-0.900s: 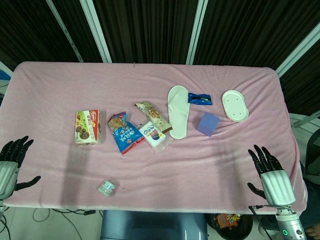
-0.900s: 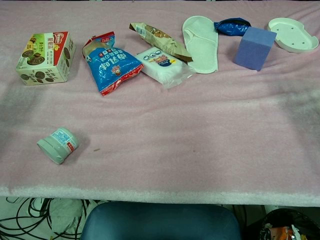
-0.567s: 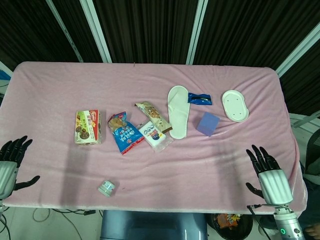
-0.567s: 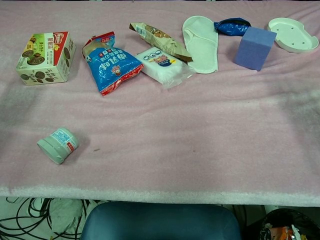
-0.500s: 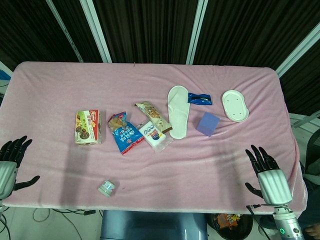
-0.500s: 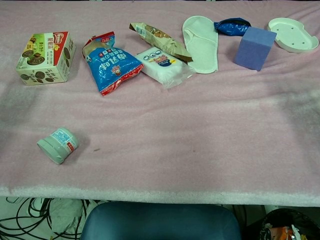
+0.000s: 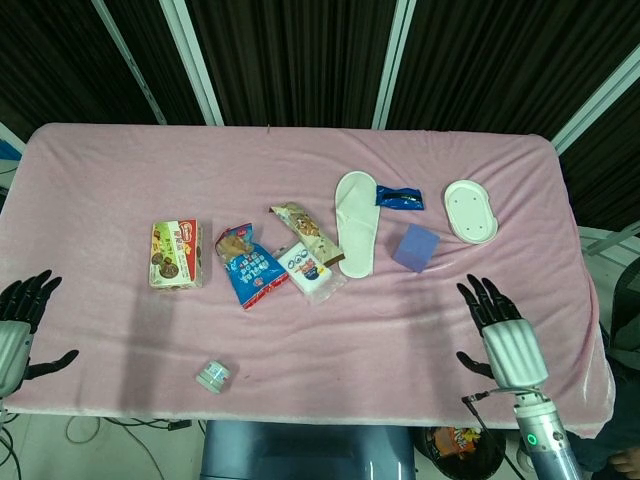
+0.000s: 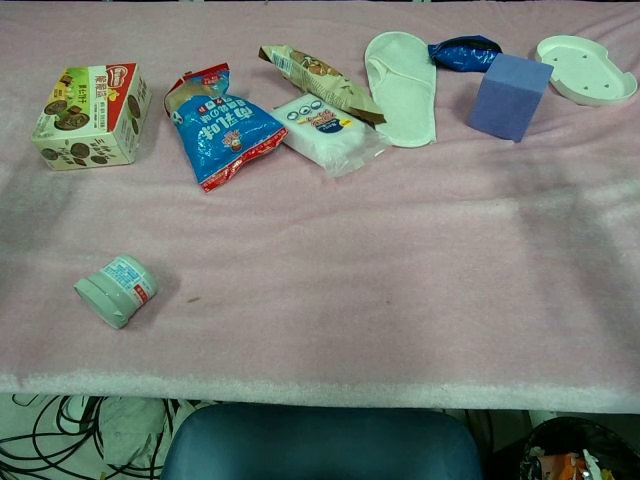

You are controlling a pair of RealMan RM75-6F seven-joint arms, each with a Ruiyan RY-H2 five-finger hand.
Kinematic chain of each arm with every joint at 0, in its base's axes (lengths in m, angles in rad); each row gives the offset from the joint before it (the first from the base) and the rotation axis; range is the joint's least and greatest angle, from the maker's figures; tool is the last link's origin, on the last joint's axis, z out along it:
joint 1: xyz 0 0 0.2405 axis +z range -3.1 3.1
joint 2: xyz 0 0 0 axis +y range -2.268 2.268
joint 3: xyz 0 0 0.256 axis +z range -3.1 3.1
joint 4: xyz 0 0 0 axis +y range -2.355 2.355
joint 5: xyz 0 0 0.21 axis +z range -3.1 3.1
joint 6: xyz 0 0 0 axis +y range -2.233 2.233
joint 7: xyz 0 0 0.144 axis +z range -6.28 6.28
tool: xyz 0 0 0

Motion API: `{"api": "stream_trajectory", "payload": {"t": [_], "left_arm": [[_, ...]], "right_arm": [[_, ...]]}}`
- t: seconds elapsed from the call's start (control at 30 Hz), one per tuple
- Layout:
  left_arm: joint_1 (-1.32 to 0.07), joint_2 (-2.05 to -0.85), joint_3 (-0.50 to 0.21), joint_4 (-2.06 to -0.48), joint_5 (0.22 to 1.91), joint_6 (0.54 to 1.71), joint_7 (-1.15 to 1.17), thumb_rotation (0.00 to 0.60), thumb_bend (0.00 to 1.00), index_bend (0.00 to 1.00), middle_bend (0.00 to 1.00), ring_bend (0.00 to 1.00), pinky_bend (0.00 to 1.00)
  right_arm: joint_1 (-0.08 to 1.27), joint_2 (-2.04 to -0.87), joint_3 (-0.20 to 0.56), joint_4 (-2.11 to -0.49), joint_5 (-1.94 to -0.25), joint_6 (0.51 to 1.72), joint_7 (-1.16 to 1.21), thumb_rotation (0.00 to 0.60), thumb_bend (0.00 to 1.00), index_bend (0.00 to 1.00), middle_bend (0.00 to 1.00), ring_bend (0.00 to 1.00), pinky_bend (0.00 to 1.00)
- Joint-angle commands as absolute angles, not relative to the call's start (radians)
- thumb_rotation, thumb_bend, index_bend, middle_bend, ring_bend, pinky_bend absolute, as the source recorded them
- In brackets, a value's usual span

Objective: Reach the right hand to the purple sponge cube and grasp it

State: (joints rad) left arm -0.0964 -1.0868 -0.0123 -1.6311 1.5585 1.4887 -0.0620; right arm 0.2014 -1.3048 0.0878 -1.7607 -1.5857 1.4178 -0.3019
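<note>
Black fingers [image 7: 484, 297] of the right hand [image 7: 503, 338] are spread apart and hold nothing, low in the frame's right over the pink cloth [image 7: 400, 330]. Up and left of them sits the purple sponge cube [image 7: 416, 247], one corner turned toward the bottom of the frame, no clear long axis. Bare cloth lies between hand and cube. A white slipper [image 7: 356, 221] lies just left of it, a white dish [image 7: 470, 210] upper right. At the lower left edge, the left hand [image 7: 18, 330] is also splayed and empty.

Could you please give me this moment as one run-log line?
phase: reach | right robot hand: open, short of purple sponge cube | cube: untouched on table | left robot hand: open, idle
</note>
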Motion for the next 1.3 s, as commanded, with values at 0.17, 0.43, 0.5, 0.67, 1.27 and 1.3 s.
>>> {"api": "stream_trajectory", "payload": {"t": [0.17, 0.43, 0.5, 0.67, 1.27, 1.3], "left_arm": [[-0.097, -1.086, -0.014, -1.634, 1.552, 1.484, -0.064, 0.6, 0.0, 0.0, 0.0, 0.0, 0.0], [-0.103, -1.083, -0.017, -1.637, 1.537, 1.467, -0.071, 0.6, 0.0, 0.0, 0.0, 0.0, 0.0], [-0.105, -1.083, -0.018, -1.638, 1.532, 1.463, -0.072, 0.6, 0.0, 0.0, 0.0, 0.0, 0.0], [-0.108, -1.083, -0.02, -1.639, 1.521, 1.452, -0.074, 0.6, 0.0, 0.0, 0.0, 0.0, 0.0], [-0.114, -1.082, -0.024, -1.652, 1.501, 1.433, -0.071, 0.6, 0.0, 0.0, 0.0, 0.0, 0.0], [-0.114, -1.081, -0.023, -1.653, 1.502, 1.433, -0.07, 0.6, 0.0, 0.0, 0.0, 0.0, 0.0]], "right_arm": [[0.441, -1.429, 0.303, -1.823, -1.248, 1.156, -0.513, 0.6, 0.05, 0.0, 0.0, 0.0, 0.22], [0.664, -1.597, 0.41, -1.598, -0.964, 1.045, -0.673, 0.6, 0.04, 0.0, 0.0, 0.0, 0.22], [0.706, -1.631, 0.417, -1.532, -0.931, 1.03, -0.69, 0.6, 0.04, 0.0, 0.0, 0.0, 0.22], [0.795, -1.698, 0.43, -1.376, -0.864, 0.987, -0.709, 0.6, 0.02, 0.0, 0.0, 0.0, 0.22], [0.87, -1.751, 0.381, -1.097, -0.667, 0.959, -0.8, 0.6, 0.01, 0.0, 0.0, 0.0, 0.21], [0.868, -1.747, 0.376, -1.101, -0.653, 0.962, -0.813, 0.6, 0.03, 0.0, 0.0, 0.0, 0.21]]}}
